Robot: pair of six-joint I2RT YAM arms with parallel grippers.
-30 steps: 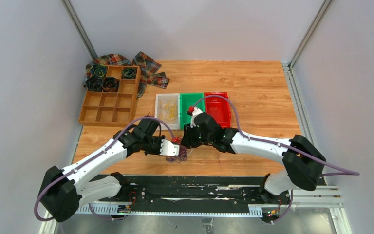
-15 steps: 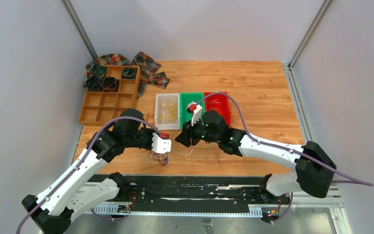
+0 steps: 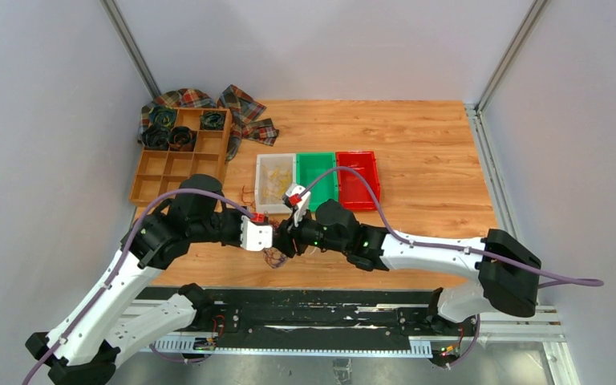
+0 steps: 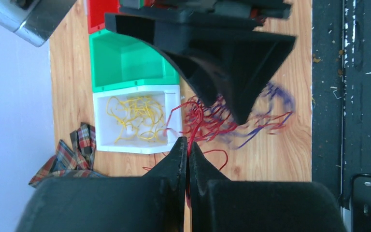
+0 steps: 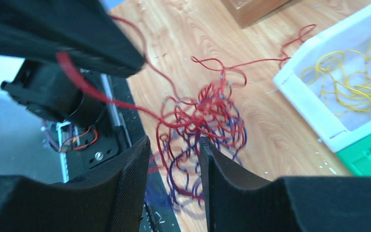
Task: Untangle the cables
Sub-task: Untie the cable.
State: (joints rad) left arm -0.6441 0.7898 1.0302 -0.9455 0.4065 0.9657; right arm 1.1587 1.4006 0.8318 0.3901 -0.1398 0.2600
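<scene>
The cables (image 5: 200,121), a loose clump of red and purple loops, are hanging above the wooden table (image 3: 433,160) near its front edge, just in front of the white bin (image 4: 130,146) and between the two grippers. The left gripper (image 4: 187,142) is pinching a red strand with its fingers pressed together (the strand is trailing from the tangle up to the fingertips). The right gripper (image 5: 174,141) is hovering at the clump with its fingers spread, the loops showing through the gap
</scene>
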